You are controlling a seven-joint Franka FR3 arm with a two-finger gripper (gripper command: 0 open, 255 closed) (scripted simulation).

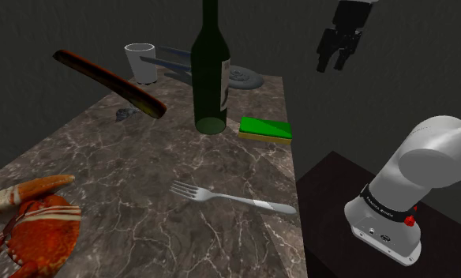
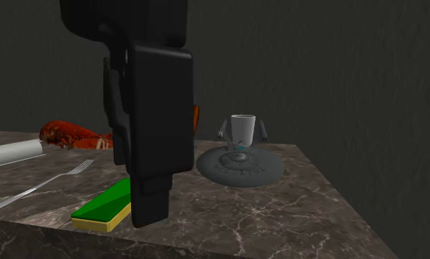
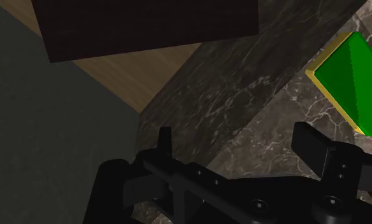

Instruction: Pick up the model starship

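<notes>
The model starship is grey, with a round saucer, and lies at the table's far end. In the shoulder view the dark bottle hides part of it. In the second exterior view its saucer lies flat on the marble just in front of a white cup. My black gripper hangs high in the air off the table's edge, on the shoulder view's right and well apart from the starship. In the wrist view its fingers stand apart with nothing between them. The gripper looms large in the second exterior view.
On the marble table lie a green and yellow sponge, a fork, a red crab and a long brown stick-shaped thing. The cup stands beside the starship. The dark stand sits beside the table.
</notes>
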